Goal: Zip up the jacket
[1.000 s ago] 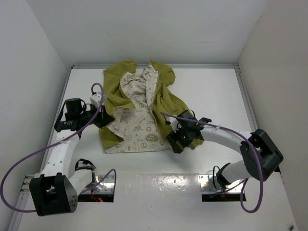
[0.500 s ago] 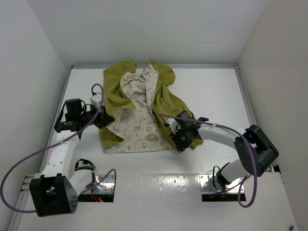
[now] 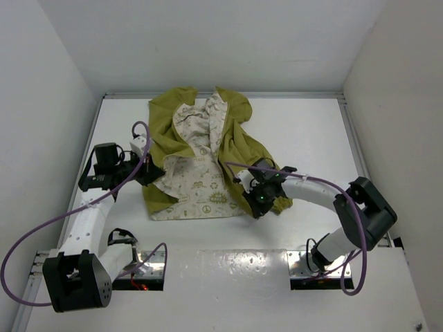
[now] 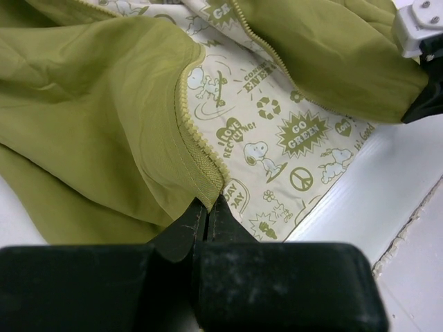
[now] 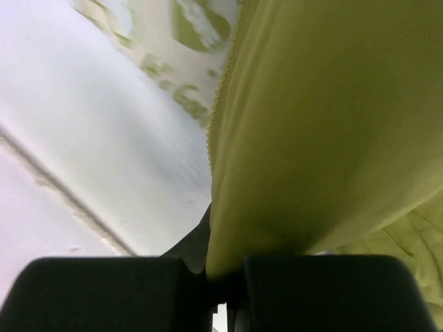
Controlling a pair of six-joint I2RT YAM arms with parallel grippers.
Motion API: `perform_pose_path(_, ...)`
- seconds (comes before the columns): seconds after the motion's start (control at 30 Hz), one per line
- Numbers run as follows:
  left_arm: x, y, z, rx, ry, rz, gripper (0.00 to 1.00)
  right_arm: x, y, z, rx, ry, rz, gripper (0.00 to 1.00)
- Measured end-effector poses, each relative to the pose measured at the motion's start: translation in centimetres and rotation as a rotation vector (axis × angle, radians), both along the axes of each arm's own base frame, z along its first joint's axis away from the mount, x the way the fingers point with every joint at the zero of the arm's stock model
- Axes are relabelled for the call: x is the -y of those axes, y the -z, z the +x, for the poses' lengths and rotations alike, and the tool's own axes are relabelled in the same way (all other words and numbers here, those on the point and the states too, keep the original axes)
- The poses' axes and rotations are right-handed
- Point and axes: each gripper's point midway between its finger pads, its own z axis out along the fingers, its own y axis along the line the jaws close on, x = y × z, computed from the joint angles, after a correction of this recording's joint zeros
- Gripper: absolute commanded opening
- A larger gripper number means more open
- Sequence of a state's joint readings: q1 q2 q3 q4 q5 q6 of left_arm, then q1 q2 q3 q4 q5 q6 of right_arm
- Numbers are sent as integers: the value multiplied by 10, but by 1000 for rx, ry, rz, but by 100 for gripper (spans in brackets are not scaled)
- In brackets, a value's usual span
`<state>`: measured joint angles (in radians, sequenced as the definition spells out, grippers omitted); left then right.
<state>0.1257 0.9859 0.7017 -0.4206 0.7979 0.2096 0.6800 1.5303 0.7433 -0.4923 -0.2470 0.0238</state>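
Presently, the holdings, from my left to my right:

Item, my left claw (image 3: 154, 173): closed to a pinch on the jacket (image 3: 201, 149), at the lower end of its left front edge. In the wrist view my fingertips (image 4: 181, 232) meet over the olive fabric just where the row of zip teeth (image 4: 192, 135) runs out.

Item, the jacket: lying crumpled at the middle of the table (image 3: 304, 131), reaching toward the far wall. Its front is thrown open, and the cream printed lining (image 3: 202, 188) lies face up between the two olive panels.

Item, my right claw (image 3: 261, 199): closed on the lower edge of the right front panel. The wrist view shows olive fabric running down between my fingers, its toothed edge beside bare table. Whether the grip lies on the zip tape itself or only on the cloth next to it, I cannot tell.

Item, progress: early, by my reckoning. Both lower corners of the front are in hand, one per claw, which I judge to be the preparation done. The two rows of teeth lie well apart with the lining between them, and nothing is meshed. I find the slider in no view. Outstanding: bring the two lower ends together, seat one in the slider, then draw it up to the collar
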Motion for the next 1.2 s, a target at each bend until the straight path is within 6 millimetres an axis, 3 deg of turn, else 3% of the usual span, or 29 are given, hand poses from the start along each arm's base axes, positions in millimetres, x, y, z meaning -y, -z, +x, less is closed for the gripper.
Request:
perform_pose_path(0.13,5,-4,-4,11,28,-23,0,-20,-27,10,-9,74,153,0)
perform_pose_path(0.4,33,-19,-21,-31,120,-200,0,-86,-126,75,90,275,638,0)
perform_pose_path(0.6,47,-34,-23,-63,137,-301,0,-114,-177,97,103,322,873,0)
perform_pose_path(0.97,77,-45,-42,-141,210,-448,0,-171,-228,97,98,245,1050,0)
perform_pose_path(1.2,87,-58,-51,-176,260,-506,0,-184,-248,103,127,211,1107,0)
